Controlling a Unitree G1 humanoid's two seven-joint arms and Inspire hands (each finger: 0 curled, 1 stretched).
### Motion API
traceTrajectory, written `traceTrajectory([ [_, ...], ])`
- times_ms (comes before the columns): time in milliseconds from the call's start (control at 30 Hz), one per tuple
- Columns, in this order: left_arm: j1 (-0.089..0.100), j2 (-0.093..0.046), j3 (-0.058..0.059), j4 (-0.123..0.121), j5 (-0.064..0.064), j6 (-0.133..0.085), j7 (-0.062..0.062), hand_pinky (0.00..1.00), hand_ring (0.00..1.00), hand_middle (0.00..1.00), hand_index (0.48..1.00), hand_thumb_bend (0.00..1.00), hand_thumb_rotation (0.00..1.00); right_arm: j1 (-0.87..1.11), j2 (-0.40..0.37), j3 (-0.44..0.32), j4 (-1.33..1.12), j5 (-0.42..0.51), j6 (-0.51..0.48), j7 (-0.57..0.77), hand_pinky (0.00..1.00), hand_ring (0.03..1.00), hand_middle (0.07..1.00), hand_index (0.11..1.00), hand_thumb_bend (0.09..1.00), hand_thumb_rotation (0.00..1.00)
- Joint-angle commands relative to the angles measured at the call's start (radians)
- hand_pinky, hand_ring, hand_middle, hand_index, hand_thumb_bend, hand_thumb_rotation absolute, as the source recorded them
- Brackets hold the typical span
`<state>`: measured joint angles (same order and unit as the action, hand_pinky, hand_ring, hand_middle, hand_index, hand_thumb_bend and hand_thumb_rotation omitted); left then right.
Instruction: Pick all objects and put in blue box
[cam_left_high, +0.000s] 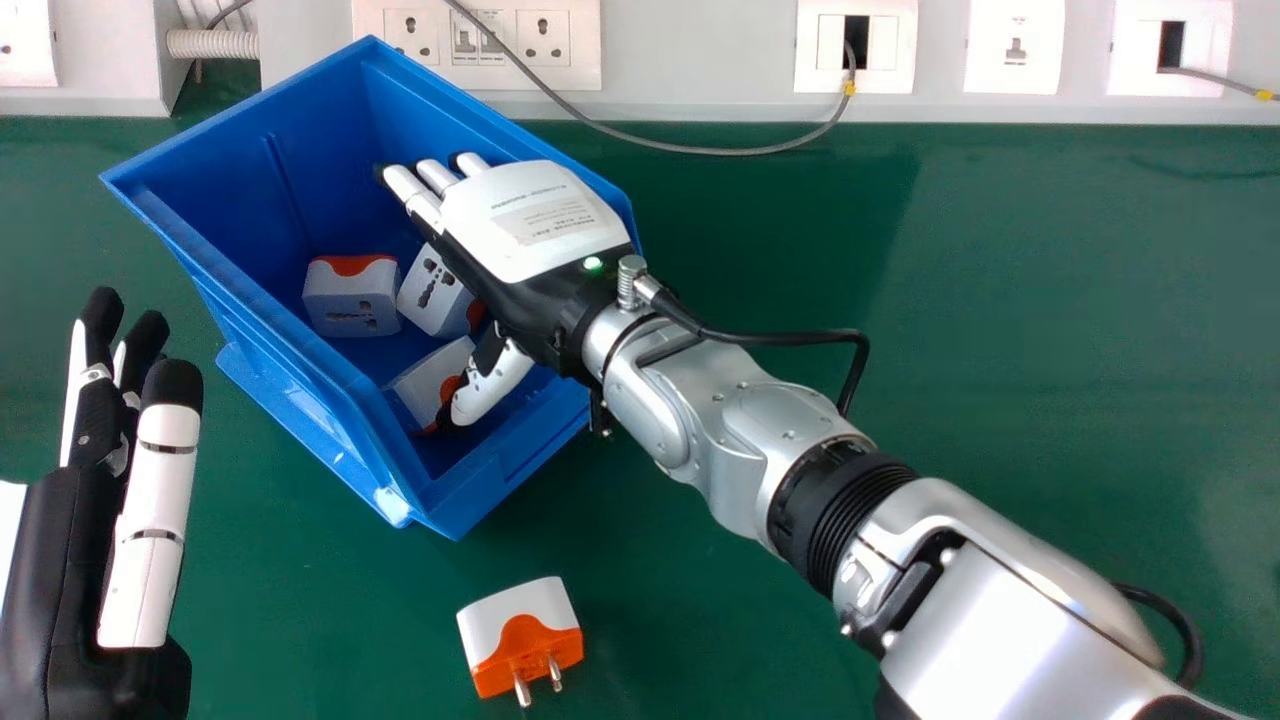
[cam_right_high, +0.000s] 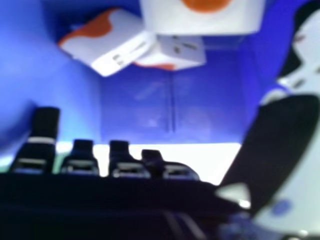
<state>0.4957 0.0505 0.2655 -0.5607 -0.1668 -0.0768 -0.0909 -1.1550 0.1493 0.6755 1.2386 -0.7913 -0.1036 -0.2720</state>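
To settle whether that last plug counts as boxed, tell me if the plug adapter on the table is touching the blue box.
Apart. The head view shows bare green table between the plug adapter and the blue box.

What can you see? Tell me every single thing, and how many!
Blue box: one, blue, on the table
Plug adapters: three, white and orange, inside the box
Loose adapter: one, white and orange, on the table
Table: one, green, underneath
Wall plates: five, white, at the back
Wall cables: three, grey, at the back
Ribbed pipe: one, white, back left
Right robot hand: one, black and white, in the box
Left robot hand: one, black and white, beside the box
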Motion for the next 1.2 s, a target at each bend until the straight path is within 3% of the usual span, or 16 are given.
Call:
traceTrajectory([
  [0,-0.006,0.008,0.013,0.002,-0.008,-0.030,-0.006,1.00,1.00,0.99,1.000,0.51,0.84,-0.016,-0.006,-0.017,-0.054,0.013,-0.025,-0.034,0.81,0.997,1.000,1.000,0.736,0.31],
  [367,-0.036,0.020,0.030,0.046,-0.025,-0.048,-0.031,1.00,1.00,0.99,1.000,0.51,0.84,0.056,-0.135,-0.042,-0.288,-0.003,-0.115,-0.107,0.86,0.995,1.000,0.999,0.725,0.21],
  [567,-0.048,0.022,0.034,0.061,-0.033,-0.056,-0.043,1.00,1.00,0.99,1.000,0.52,0.84,0.232,-0.274,-0.067,-0.658,-0.039,-0.109,-0.085,0.90,0.999,1.000,0.990,0.728,0.16],
  [767,-0.059,0.030,0.046,0.083,-0.050,-0.066,-0.058,1.00,1.00,0.99,1.000,0.51,0.84,0.458,-0.431,-0.133,-1.048,-0.078,-0.103,-0.036,0.92,1.000,1.000,0.980,0.701,0.16],
  [933,-0.063,0.032,0.054,0.092,-0.058,-0.070,-0.070,1.00,1.00,0.99,1.000,0.50,0.83,0.669,-0.546,-0.230,-1.314,-0.049,-0.138,0.025,0.97,1.000,1.000,0.993,0.642,0.20],
  [1167,-0.069,0.037,0.058,0.103,-0.062,-0.076,-0.077,1.00,1.00,0.99,1.000,0.50,0.83,0.927,-0.638,-0.357,-1.513,0.010,-0.230,0.054,0.95,0.994,0.991,0.946,0.672,0.15],
])
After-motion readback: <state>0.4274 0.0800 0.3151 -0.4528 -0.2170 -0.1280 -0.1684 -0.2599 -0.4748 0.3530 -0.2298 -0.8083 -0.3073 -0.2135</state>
